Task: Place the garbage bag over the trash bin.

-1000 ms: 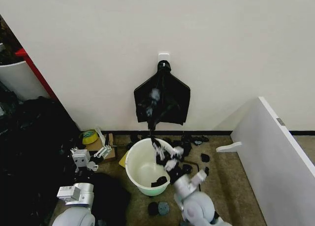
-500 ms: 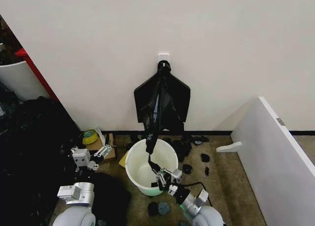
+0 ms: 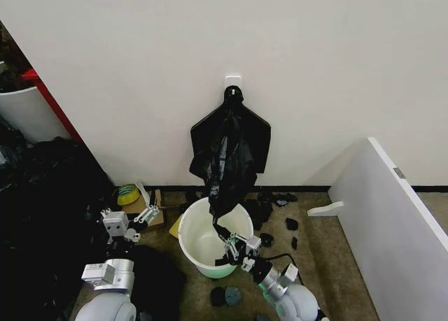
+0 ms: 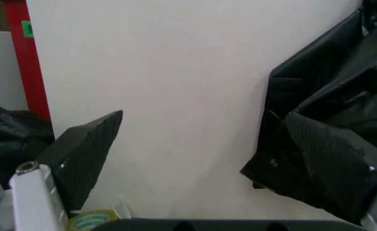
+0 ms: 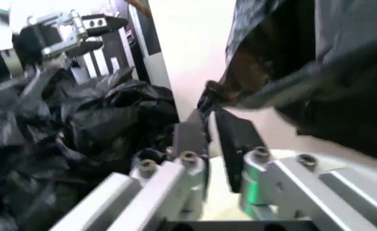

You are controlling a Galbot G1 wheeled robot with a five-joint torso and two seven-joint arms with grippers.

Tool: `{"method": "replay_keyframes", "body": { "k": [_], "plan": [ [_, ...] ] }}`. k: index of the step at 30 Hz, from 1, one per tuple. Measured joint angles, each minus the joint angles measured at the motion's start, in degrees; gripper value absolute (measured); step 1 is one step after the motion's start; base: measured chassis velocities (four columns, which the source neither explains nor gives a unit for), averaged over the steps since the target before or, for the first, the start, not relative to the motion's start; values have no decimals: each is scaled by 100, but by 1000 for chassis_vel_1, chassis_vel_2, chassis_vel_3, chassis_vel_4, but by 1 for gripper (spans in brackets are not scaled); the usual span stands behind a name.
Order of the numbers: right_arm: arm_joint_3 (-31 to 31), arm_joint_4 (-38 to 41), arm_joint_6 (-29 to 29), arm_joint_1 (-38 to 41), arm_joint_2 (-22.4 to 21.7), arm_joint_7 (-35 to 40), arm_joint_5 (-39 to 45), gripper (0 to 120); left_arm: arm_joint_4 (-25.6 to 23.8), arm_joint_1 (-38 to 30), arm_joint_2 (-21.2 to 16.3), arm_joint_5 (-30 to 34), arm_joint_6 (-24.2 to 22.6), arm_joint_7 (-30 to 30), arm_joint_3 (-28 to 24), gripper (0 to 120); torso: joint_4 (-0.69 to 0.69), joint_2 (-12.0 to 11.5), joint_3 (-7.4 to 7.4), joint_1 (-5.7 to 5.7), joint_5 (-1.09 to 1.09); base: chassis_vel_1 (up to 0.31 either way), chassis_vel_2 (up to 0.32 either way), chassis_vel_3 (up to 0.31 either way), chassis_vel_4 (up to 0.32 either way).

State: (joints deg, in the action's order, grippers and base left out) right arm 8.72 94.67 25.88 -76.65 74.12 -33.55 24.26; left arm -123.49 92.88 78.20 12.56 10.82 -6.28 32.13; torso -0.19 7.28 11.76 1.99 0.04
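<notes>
Bag (image 3: 225, 160) hanging from wall hook into bin (image 3: 197, 245).
Right gripper (image 3: 235, 245) pinching bag's tail inside bin; left gripper (image 3: 143, 217) spread, idle beside bin.

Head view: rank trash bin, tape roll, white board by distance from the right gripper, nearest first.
Measured from the right gripper, which is pinching the garbage bag over the bin:
1. Trash bin, directly under and around the gripper.
2. White board, leaning off to the robot's right.
3. Tape roll, by the wall, far left.
</notes>
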Motion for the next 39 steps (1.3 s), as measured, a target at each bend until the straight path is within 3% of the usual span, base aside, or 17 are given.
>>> {"method": "replay_keyframes", "body": {
  "k": [5,8,11,16,20,25,27,28,31,39],
  "plan": [
    [240,-2,539,-15,-102,41,-918,24,45,-20,10,-5,0,1,-20,100,0,0,0,0,1,0,0,0,0],
    [466,48,656,-16,-201,679,-1813,37,63,-26,19,-18,0,2,-29,100,0,0,0,0,0,0,0,0,0],
    [520,252,368,-45,-325,1793,-2202,49,86,-38,17,-22,0,3,-30,100,0,0,0,0,0,0,0,0,0],
    [235,800,-18,-116,-394,2671,-2093,65,156,-83,25,-27,0,3,-30,100,0,0,0,0,0,0,0,0,0],
    [-33,1175,-201,-121,-384,3136,-2561,77,208,-106,46,-60,-2,3,-49,100,0,0,0,0,0,0,0,0,0],
    [-168,1322,-665,103,-339,3757,-4666,97,261,-125,68,-99,-6,2,-56,100,0,0,0,0,0,0,0,0,0],
    [-10,1181,-875,294,-327,3859,-5817,100,286,-131,67,-102,-7,-1,-41,100,0,0,0,0,0,0,0,0,0],
    [-10,1181,-875,294,-327,3859,-5817,100,286,-131,67,-102,-7,-1,-41,100,0,0,0,0,0,0,0,0,0],
    [139,970,-1177,577,-314,3832,-6866,100,313,-143,68,-104,-11,-11,-25,100,0,0,0,0,0,0,0,0,0],
    [86,864,-1879,778,-114,3649,-7568,100,340,-154,86,-127,-15,-31,-18,100,0,0,0,0,0,0,0,0,0]
  ]
}}
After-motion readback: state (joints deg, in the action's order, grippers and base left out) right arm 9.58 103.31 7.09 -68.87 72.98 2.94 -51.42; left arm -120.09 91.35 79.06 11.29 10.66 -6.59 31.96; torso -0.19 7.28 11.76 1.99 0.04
